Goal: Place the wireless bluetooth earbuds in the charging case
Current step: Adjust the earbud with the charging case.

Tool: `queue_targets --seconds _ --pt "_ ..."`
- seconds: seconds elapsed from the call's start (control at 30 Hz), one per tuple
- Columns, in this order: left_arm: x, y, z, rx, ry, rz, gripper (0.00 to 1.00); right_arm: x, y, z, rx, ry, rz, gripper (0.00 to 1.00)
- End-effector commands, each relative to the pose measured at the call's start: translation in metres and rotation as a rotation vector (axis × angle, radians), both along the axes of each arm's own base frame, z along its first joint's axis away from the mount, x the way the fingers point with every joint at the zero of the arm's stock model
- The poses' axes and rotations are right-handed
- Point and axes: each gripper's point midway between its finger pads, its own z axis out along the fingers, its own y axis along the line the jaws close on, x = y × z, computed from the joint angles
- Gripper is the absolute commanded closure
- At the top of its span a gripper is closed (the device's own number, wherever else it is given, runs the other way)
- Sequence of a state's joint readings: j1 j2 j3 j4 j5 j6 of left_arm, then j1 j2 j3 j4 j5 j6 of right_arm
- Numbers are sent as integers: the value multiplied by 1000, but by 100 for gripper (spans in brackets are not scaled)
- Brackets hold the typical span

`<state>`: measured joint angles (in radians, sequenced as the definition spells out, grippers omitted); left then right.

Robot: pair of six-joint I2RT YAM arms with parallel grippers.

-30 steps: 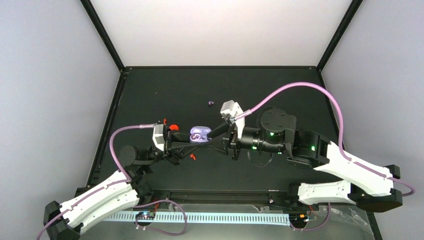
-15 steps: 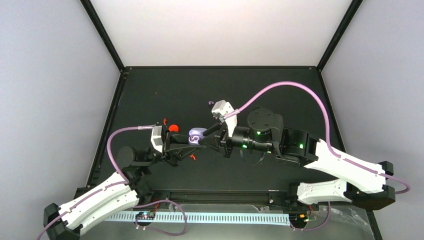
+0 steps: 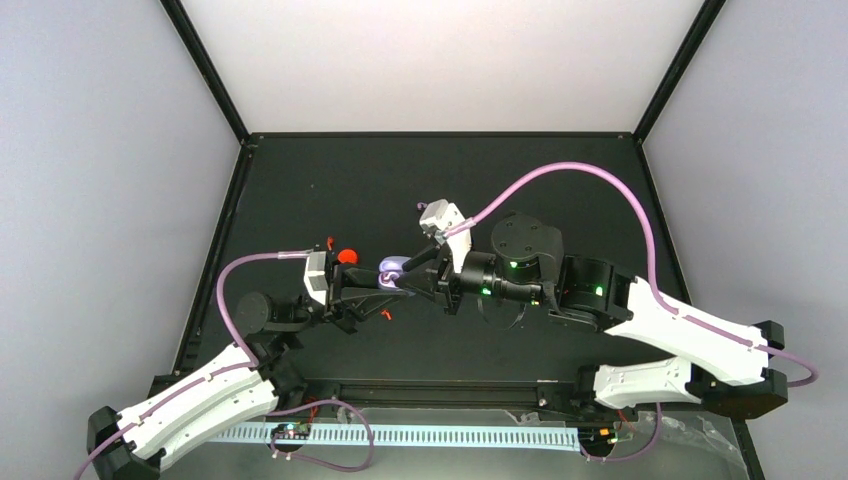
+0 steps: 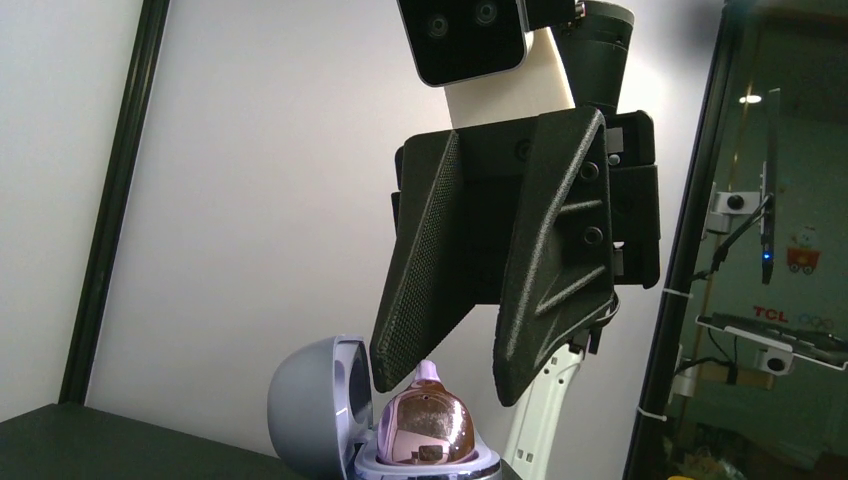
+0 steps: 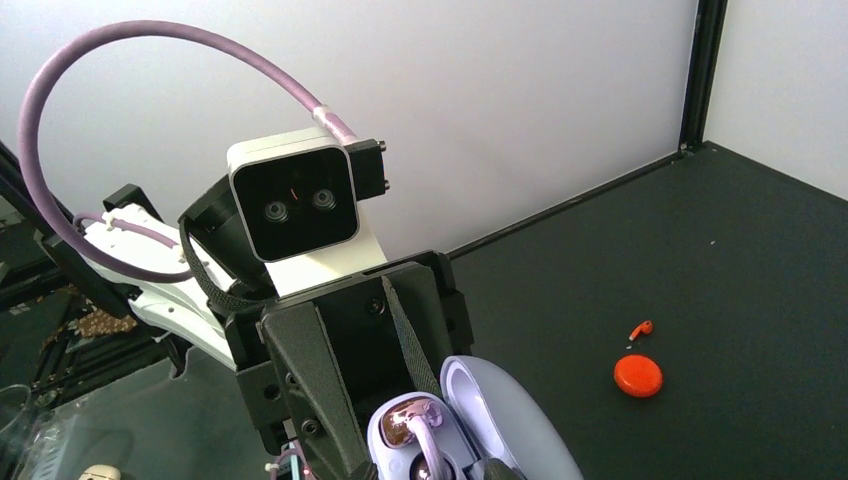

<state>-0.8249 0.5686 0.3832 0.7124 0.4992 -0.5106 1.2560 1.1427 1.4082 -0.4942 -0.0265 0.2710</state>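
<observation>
Right gripper (image 4: 455,385): over the charging case (image 5: 500,420), jaws slightly apart and clamping nothing. Neither finger touches the rose-pink earbud (image 4: 430,432). Best to press straight down, gently, with no sideways drag.
Left gripper (image 3: 378,284): closed on the charging case. It should brace steadily against the push.
Charging case: lavender, lid open, one earbud showing inside.
Red-orange case (image 5: 638,376): on the table, contents hidden.
Rose-pink earbud: in its well, perhaps not fully seated.
Red-orange earbud (image 5: 641,327): loose, just beside the red-orange case.

The charging case (image 5: 505,415) is pale lavender, its earbud (image 4: 430,432) glossy rose-pink, the loose earbud (image 5: 640,328) red-orange, the table (image 5: 760,280) black.
</observation>
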Motion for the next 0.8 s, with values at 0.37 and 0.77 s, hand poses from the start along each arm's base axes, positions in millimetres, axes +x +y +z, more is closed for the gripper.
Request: queue_targets --seconds 0.37,0.77 --pt "-5 2 5 -7 -19 -17 99 3 3 8 10 -19 -4 80" --pt "-6 1 5 -5 -18 -25 98 1 4 7 2 -21 15 89"
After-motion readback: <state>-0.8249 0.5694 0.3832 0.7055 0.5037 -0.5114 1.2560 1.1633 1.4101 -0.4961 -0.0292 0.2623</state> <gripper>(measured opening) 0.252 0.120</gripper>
